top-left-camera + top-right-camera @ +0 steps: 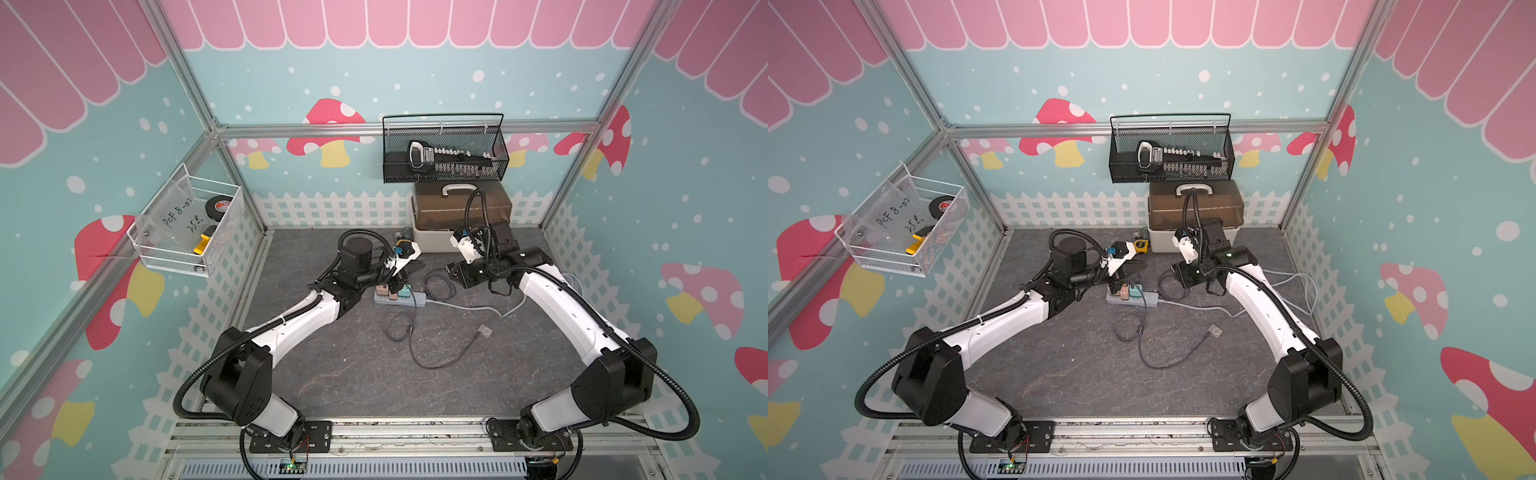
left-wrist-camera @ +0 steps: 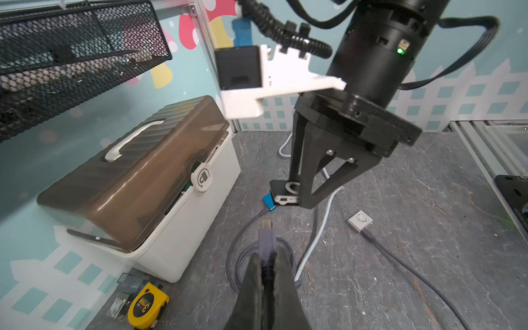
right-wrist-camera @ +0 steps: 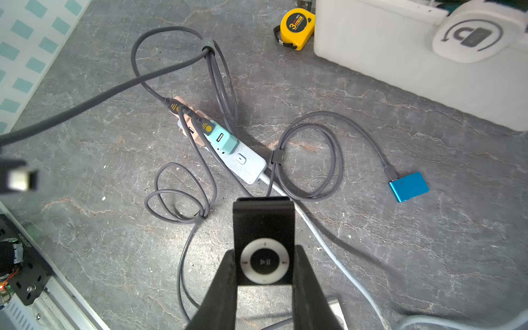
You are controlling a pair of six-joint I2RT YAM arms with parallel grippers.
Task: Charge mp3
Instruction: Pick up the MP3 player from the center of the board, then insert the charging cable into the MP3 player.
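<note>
While the right gripper (image 3: pixel 264 258) is clamping a small black mp3 player (image 3: pixel 264 225) by its side edges above the table, the left gripper (image 2: pixel 268 258) is pinching, jaws together, the grey plug (image 2: pixel 267 235) of a charging cable. The plug's metal tip is pointing towards the player's port edge but is not touching it. By the look of it, the plug is needing a straight, level approach in line with the port, with the player held steady and slack left in the trailing lead.

Below them, grey cable loops (image 3: pixel 177 194) are lying around a power strip (image 3: pixel 245 163) carrying chargers, and these could be snagging the held lead. A blue player (image 3: pixel 409 187) and a silver one (image 2: pixel 360 221), each already cabled, are lying on the table nearby. Farther off, a yellow tape measure (image 3: pixel 297 28) is sitting just beside a lidded storage box (image 2: pixel 137 177), and a black mesh basket (image 1: pixel 444 149) is hanging on the back wall.
</note>
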